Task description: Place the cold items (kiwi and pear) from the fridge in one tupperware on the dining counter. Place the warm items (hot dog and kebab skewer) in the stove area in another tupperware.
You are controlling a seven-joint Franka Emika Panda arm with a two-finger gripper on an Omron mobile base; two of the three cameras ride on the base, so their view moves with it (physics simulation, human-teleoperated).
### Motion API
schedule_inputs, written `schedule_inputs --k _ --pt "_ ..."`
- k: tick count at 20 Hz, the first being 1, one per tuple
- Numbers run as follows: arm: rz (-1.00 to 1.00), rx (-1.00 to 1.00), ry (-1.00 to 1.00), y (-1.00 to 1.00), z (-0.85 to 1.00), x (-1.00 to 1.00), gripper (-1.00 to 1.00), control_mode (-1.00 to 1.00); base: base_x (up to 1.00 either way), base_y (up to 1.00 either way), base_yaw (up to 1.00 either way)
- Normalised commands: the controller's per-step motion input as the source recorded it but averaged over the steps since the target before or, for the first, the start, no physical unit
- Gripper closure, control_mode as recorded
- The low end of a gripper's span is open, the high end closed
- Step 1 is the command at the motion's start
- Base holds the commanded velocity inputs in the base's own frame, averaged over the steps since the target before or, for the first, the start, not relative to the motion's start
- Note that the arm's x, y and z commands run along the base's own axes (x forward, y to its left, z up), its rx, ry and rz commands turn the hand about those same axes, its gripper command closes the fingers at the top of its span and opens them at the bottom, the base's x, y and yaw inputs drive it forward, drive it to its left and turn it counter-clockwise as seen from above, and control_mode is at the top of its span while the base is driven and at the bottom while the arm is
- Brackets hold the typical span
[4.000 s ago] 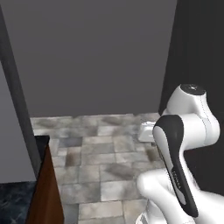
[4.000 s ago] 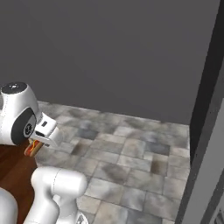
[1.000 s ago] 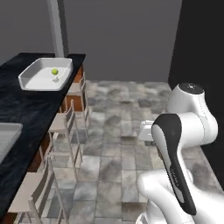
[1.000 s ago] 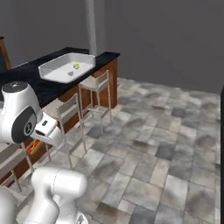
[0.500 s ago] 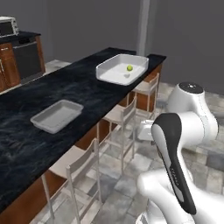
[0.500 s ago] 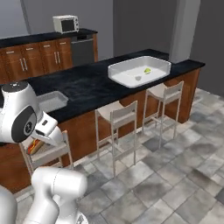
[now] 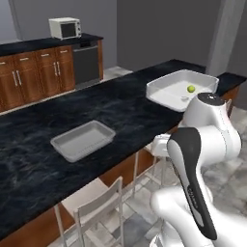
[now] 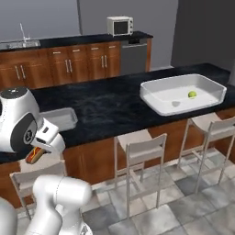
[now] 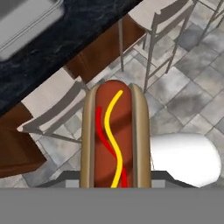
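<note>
we hold the hot dog [image 9: 115, 135] lengthwise in our gripper [image 9: 116, 177], low centre of the hand view. the empty tupperware [image 7: 83, 140] sits left of centre on the counter [image 7: 29, 149]. risk: dropping it into the larger tupperware [image 8: 181, 94] holding the kiwi [image 8: 192, 94] mixes warm with cold.

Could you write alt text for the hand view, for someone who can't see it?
A hot dog with wavy red and yellow sauce lines, held in the robot's gripper, fills the centre. Beyond it are a grey tiled floor, pale-seated chairs and the edge of a dark stone counter bearing a clear tupperware.
</note>
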Motion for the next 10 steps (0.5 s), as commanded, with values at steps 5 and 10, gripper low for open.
schedule_inputs --k 5,10 --pt "0.0 0.0 0.0 0.0 0.0 0.0 1.0 1.0 0.89 -0.18 0.5" --pt "0.0 0.0 0.0 0.0 0.0 0.0 1.0 1.0 0.91 0.0 0.62"
